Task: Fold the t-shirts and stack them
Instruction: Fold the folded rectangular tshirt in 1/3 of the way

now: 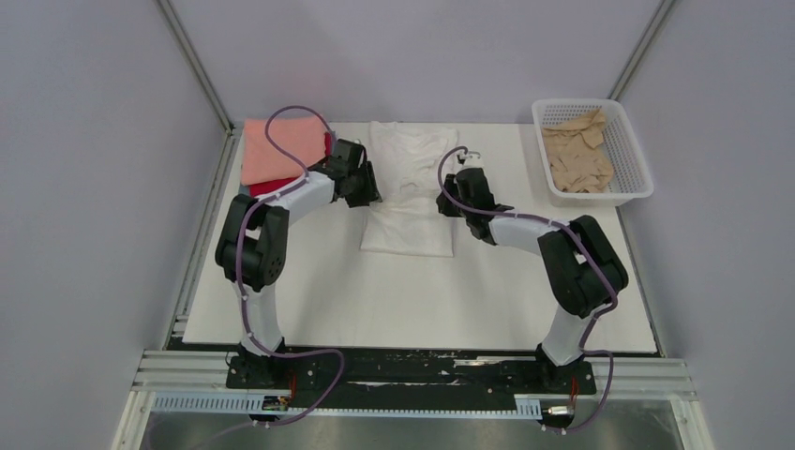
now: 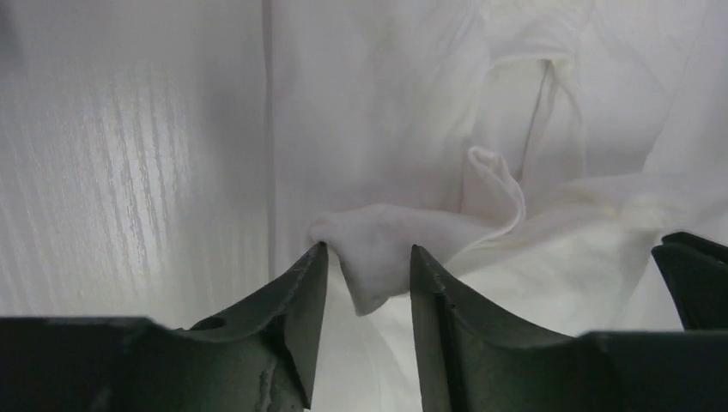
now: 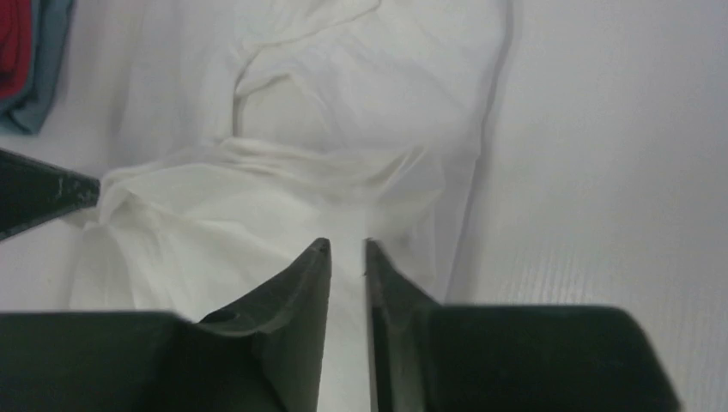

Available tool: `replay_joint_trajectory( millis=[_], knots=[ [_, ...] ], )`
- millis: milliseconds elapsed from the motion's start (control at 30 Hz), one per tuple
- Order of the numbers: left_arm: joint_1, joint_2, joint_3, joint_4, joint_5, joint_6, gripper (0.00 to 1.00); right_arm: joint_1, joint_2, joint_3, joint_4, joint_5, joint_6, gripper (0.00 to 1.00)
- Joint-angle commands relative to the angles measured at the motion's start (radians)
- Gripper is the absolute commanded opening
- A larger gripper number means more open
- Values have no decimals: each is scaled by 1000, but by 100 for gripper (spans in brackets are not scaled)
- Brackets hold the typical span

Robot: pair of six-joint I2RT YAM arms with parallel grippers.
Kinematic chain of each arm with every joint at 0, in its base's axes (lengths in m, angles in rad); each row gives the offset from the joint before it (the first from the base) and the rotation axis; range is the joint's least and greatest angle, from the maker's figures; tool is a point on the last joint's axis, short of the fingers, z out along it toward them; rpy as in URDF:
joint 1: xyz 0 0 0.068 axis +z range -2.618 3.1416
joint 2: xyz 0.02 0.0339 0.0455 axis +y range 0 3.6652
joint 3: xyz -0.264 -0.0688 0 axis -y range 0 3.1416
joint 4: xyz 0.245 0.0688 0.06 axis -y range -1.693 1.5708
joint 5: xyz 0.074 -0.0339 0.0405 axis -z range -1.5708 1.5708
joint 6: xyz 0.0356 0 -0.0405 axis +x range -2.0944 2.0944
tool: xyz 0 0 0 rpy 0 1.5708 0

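White cloth occupies both arms: the white shirt (image 1: 408, 197) lies lengthwise in the middle of the counter (image 1: 422, 300), its far half rumpled and bunched. We read the two hands as set opposite each other at the shirt's side edges so that a fold can be carried evenly across it.

The left hand (image 2: 367, 251), at the shirt's left edge, has a tuft of fabric filling the gap between its fingers and touching both tips, but we judge it to be letting go. The right hand (image 3: 348, 245), at the shirt's right edge, has its fingers drawn to a narrow slit over the cloth. We cannot tell whether any fabric is pinched in that slit.

Left of the shirt, beside its far end, sits the folded pile: a salmon-pink shirt (image 1: 281, 150) on a red shirt (image 1: 272, 186), with a grey-blue shirt (image 3: 43, 77) showing at the pile's edge. The left arm reaches past this pile, and we judge it the one thing close enough to be brushed.

Right of the shirt, well apart, a white lattice basket (image 1: 637, 178) holds a crumpled tan shirt (image 1: 578, 155), not yet folded. Nothing lies on the white shirt itself.
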Motion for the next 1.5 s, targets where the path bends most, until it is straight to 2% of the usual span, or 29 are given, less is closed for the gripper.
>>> replay_joint_trajectory(
  millis=[0, 33, 67, 100, 167, 200, 267, 333, 433, 567, 667, 767, 933, 1100, 1200, 1267, 1333, 1467],
  knots=[
    [20, 16, 68, -9, 6, 30, 59, -19, 44, 106, 5, -43, 4, 44],
    [23, 11, 81, -17, 9, 36, 74, -21, 52, 134, -28, -43, 4, 62],
    [24, 5, 87, -22, 8, 40, 81, -22, 52, 153, -59, -45, 4, 71],
    [23, -14, 92, -29, -3, 47, 95, -21, 48, 160, -78, -51, 7, 79],
    [24, -57, 74, -30, -30, 48, 99, -20, 20, 142, -93, -68, 26, 98],
    [24, -95, 45, -29, -40, 45, 100, -21, -1, 124, -98, -78, 35, 100],
    [24, -155, -20, -18, -57, 35, 100, -20, -57, 80, -107, -103, 56, 100],
    [24, -220, -109, 9, -64, 13, 100, -18, -104, 25, -95, -196, 55, 100],
    [23, -308, -231, 35, -70, -23, 100, -17, -123, -19, -6, -415, 59, 100],
    [23, -407, -374, 55, -41, -69, 100, -10, -42, -8, 144, -687, 127, 100],
    [24, -471, -468, 70, -31, -101, 100, 14, 77, 85, 169, -764, 146, 100],
    [22, -516, -546, 67, -50, -122, 100, 35, 210, 229, 128, -768, 123, 100],
    [23, -528, -630, 89, -61, -147, 100, 28, 469, 574, 24, -680, 101, 100],
    [23, -524, -653, 128, -32, -159, 100, 25, 531, 710, -7, -616, 76, 100],
    [23, -510, -636, 147, -25, -159, 100, 20, 501, 696, -51, -597, 50, 100],
    [23, -492, -614, 163, -1, -160, 100, 18, 430, 627, -51, -564, 37, 100],
    [23, -465, -586, 172, 21, -159, 100, 18, 338, 531, -51, -490, 27, 100],
    [23, -395, -548, 185, 58, -169, 91, 7, 104, 256, -25, -338, 66, 100]
  ],
)
